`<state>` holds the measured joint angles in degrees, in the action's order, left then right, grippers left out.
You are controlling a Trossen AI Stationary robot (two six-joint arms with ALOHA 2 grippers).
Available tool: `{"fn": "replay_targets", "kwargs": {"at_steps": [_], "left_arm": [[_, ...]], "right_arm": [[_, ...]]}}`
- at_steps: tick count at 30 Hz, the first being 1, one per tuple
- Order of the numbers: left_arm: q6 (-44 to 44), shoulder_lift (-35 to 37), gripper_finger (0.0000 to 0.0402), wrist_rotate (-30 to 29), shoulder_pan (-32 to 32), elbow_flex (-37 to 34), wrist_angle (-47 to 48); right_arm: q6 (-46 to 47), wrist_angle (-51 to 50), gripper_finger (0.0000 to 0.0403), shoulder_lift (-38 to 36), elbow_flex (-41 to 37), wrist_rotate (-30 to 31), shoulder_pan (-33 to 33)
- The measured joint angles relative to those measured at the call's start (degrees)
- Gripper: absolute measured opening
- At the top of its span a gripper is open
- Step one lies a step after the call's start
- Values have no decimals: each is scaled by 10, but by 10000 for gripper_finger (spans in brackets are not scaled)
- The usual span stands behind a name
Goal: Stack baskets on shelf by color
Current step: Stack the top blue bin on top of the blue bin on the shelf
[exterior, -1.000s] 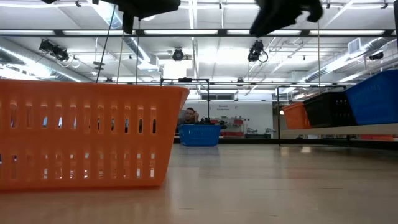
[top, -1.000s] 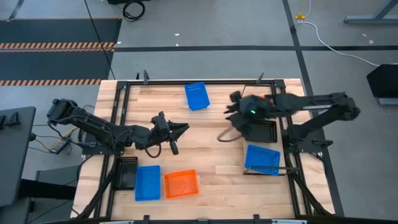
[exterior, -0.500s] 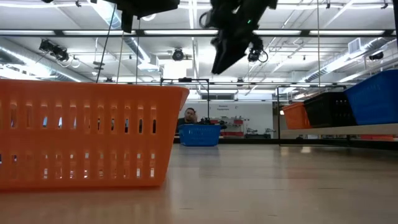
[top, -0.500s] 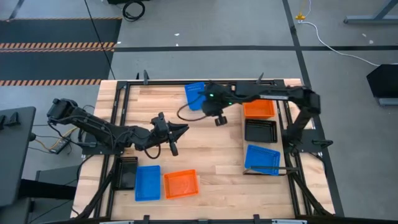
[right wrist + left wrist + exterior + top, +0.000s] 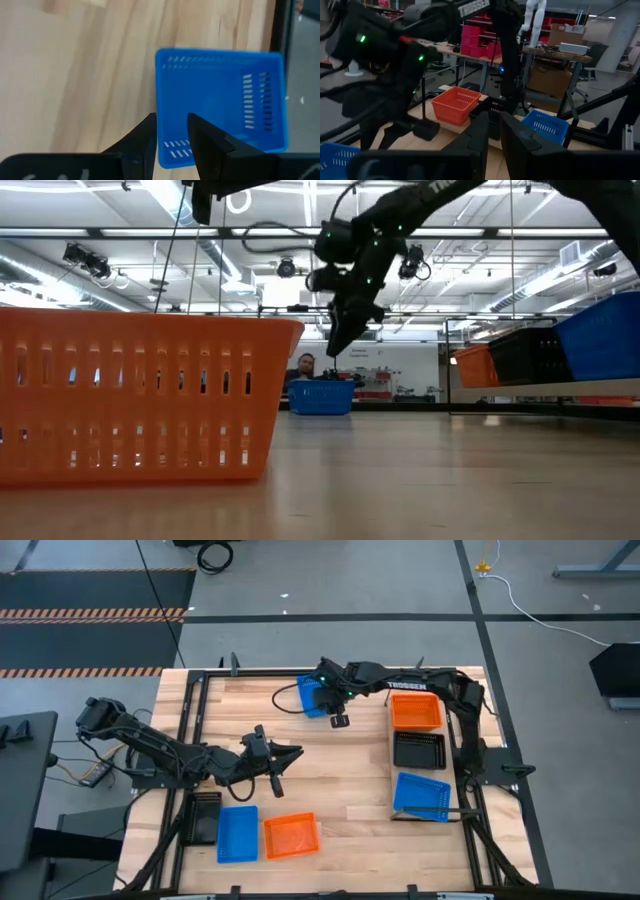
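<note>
A blue basket sits flat on the table near the far edge. My right gripper hangs in the air above its near right corner, pointing down, with its fingers slightly apart and touching nothing. The shelf along the right side carries an orange basket, a black basket and a blue basket in a row. My left gripper waits slightly open over the middle of the table.
Three more baskets rest flat near the table's near left corner: black, blue and orange. A black metal frame runs around the table. Bare wood lies between the arms at the table's centre.
My right arm has swung from over the shelf's far end toward the table's far left, and has come down above the blue basket at the far edge. The orange basket on the shelf is uncovered now.
</note>
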<state>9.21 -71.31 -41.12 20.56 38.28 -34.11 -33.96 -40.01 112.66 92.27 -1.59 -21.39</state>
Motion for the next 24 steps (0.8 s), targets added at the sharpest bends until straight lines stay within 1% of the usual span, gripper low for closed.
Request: {"fn": "replay_targets", "kwargs": {"at_steps": [2,6,8,13,16,19,24], "left_arm": [[0,0,52,0,0,0,1],[0,0,52,0,0,0,2],[0,0,52,0,0,0,2],[0,0,52,0,0,0,5],[0,0,52,0,0,0,6],[4,0,52,4,0,0,12],[6,0,52,4,0,0,14]], "right_arm": [[7,0,115,12,0,-5,-7],[23,0,115,29,0,-34,-13],[25,5,116,36,0,-37,-12],[26,23,116,36,0,-38,-14],[33,24,117,36,0,-60,-21],[36,29,130,36,-3,-75,-28],[38,36,173,36,-8,-75,-28]]}}
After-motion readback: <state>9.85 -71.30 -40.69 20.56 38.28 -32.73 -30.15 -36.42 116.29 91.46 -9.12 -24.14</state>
